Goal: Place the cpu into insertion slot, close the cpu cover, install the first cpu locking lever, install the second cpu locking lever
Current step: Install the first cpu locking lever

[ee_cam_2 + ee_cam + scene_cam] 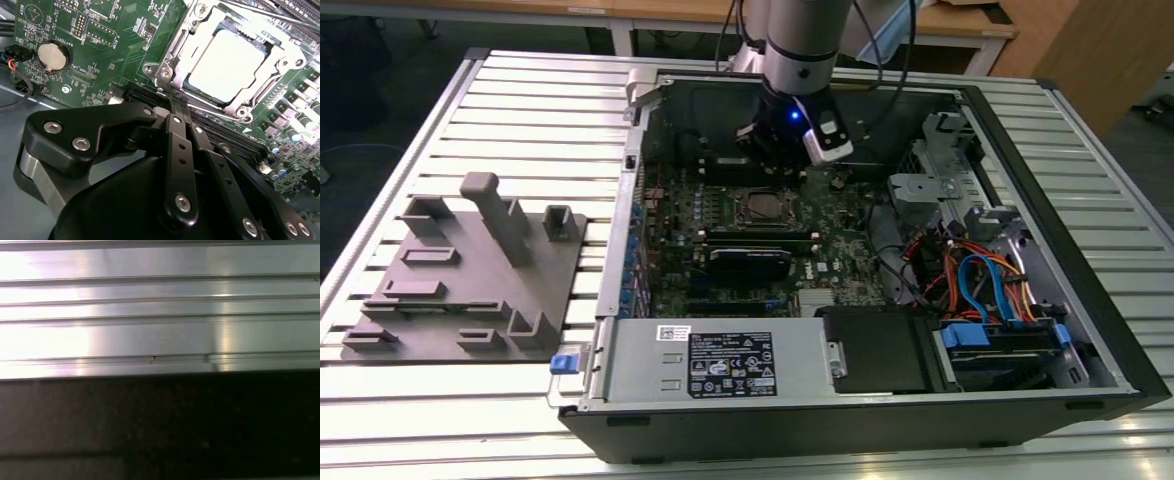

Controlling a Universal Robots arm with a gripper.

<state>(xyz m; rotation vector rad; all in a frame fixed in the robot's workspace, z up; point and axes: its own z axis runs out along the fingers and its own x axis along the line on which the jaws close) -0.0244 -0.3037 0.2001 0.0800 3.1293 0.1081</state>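
Above the motherboard (pixel 747 235), claw (pixel 172 107) pressed together, second wrist view showing cpu (pixel 225 65) seated under cpu cover (pixel 272 87).

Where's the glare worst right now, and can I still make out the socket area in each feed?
Second wrist view: the cpu top is blown out white, though the cpu cover frame around it stays readable; the tool is dark but sharp. Exterior view: even light, the insertion slot small but visible. First wrist view: bright streaks on ribbed metal, dark below.
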